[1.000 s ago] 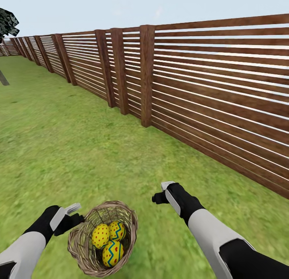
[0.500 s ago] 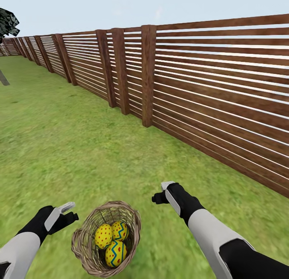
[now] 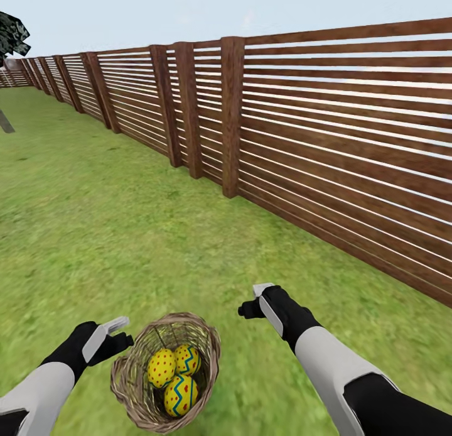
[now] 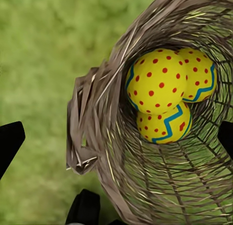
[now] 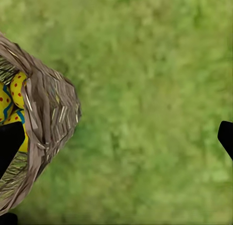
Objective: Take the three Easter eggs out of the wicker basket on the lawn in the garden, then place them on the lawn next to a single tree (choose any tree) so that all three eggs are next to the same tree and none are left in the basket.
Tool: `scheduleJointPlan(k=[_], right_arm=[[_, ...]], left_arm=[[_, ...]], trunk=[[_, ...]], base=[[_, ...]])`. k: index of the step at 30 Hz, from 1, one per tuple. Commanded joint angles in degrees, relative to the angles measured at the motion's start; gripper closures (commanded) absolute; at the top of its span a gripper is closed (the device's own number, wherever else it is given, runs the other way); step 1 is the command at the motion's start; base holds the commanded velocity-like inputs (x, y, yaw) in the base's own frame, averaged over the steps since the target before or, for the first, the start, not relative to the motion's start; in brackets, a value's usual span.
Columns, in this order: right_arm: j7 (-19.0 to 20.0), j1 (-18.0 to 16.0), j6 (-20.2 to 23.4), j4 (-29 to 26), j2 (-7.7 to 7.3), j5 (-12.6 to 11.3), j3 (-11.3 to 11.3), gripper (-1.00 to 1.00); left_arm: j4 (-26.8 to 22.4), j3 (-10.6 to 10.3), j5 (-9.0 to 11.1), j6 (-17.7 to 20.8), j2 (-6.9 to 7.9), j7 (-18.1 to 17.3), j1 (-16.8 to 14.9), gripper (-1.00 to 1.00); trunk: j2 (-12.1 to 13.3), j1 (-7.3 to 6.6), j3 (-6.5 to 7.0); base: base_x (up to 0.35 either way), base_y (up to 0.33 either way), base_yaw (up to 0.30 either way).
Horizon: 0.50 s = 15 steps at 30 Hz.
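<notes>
Brown woven wicker basket [image 3: 166, 370] stands on mottled green lawn [image 3: 94, 235], three yellow dotted Easter eggs [image 3: 171, 376] inside. Left gripper [image 3: 116, 335] beside its rim and right gripper [image 3: 254, 301] nearby both spread wide, empty.

Fenced garden: lawn [image 3: 94, 222], slatted wooden fence [image 3: 326, 141], tree [image 3: 11, 34].

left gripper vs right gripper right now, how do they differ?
The left gripper sits right beside the wicker basket rim; the right gripper hangs apart from it, over bare lawn. In the left wrist view the Easter eggs lie ahead; the right wrist view faces mostly grass. Both are open and empty.
</notes>
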Motion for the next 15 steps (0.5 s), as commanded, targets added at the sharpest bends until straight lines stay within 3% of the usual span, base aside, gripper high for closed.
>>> scheduleJointPlan(k=[1,11,15], right_arm=[[-0.4,0.0,0.2,-0.1,-0.05,-0.7,0.4,-1.0],[-0.3,0.0,0.1,-0.1,-0.17,-3.1,0.4,-1.0],[4.5,0.0,-0.1,-0.4,-1.77,-3.3,0.3,-1.0]], left_arm=[[-0.1,0.1,0.6,0.3,-0.01,0.5,0.0,-1.0],[-0.1,0.1,0.7,0.3,0.0,0.5,0.0,-1.0],[-0.1,0.1,0.7,0.3,0.04,0.4,0.0,-1.0]], trunk=[[-0.4,0.22,-0.23],[-4.5,2.42,-2.03],[-6.1,3.3,-2.74]], base=[[0.0,0.0,0.0],[0.0,0.0,0.0],[0.0,0.0,0.0]])
